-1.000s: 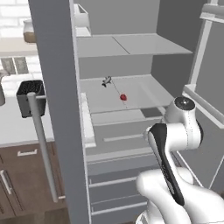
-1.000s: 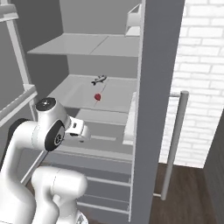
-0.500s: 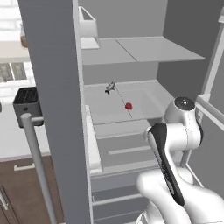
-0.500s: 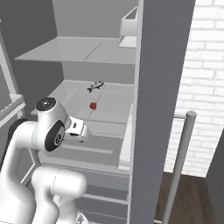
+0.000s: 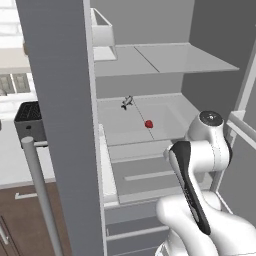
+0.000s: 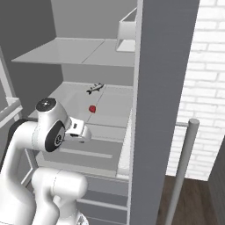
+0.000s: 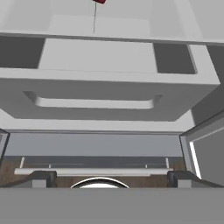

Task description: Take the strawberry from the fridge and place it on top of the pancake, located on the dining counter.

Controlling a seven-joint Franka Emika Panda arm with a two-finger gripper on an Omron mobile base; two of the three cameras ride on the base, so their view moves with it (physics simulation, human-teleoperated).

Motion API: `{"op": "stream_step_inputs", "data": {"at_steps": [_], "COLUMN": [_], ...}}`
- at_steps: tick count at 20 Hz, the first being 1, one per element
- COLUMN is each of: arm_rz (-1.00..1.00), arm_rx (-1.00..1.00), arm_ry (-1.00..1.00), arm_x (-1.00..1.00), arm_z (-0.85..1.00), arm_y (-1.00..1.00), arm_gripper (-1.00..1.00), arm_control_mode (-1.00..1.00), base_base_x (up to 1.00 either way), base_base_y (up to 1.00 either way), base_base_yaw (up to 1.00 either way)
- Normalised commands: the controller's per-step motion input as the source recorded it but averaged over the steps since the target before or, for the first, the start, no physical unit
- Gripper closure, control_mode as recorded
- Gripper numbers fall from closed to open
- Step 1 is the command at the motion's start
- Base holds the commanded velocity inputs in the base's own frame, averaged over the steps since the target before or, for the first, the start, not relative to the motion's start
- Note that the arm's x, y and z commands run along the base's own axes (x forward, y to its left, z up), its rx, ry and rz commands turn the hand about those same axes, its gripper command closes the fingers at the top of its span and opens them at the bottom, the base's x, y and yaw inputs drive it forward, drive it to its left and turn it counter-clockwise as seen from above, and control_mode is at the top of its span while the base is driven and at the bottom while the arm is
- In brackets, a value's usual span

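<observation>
Rolling closer, the base brings the open fridge [image 5: 150, 65] near, so the strawberry [image 5: 149, 124] on its shelf looks bigger, and the end effector [image 7: 107, 177] is spread wide, empty.

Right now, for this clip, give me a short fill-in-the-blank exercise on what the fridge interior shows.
1. The strawberry lies on a fridge ____.
2. The berry's colour is ____.
3. The small dark object lies ____ back on that shelf than the strawberry.
4. The fridge doors stand ____.

Missing words: shelf; red; farther; open
</observation>
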Motion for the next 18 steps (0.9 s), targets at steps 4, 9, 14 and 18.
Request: {"op": "stream_step_inputs", "data": {"at_steps": [4,9,14,18], "arm_rz": [0.0,0.0,0.06,0.12], "arm_rx": [0.0,0.0,0.0,0.0], "arm_ry": [0.0,0.0,-0.32,-0.26], "arm_x": [0.0,0.07,0.26,0.46], "arm_z": [0.0,0.0,0.14,0.22], "arm_y": [0.0,0.0,0.13,0.07], "arm_gripper": [-1.0,-1.0,-1.0,-1.0], "arm_control_mode": [1.0,-1.0,-1.0,-1.0], "base_base_x": [0.38,0.15,0.0,0.0], "base_base_y": [0.08,0.01,0.0,0.0], "base_base_yaw": [0.0,0.0,0.0,0.0]}}
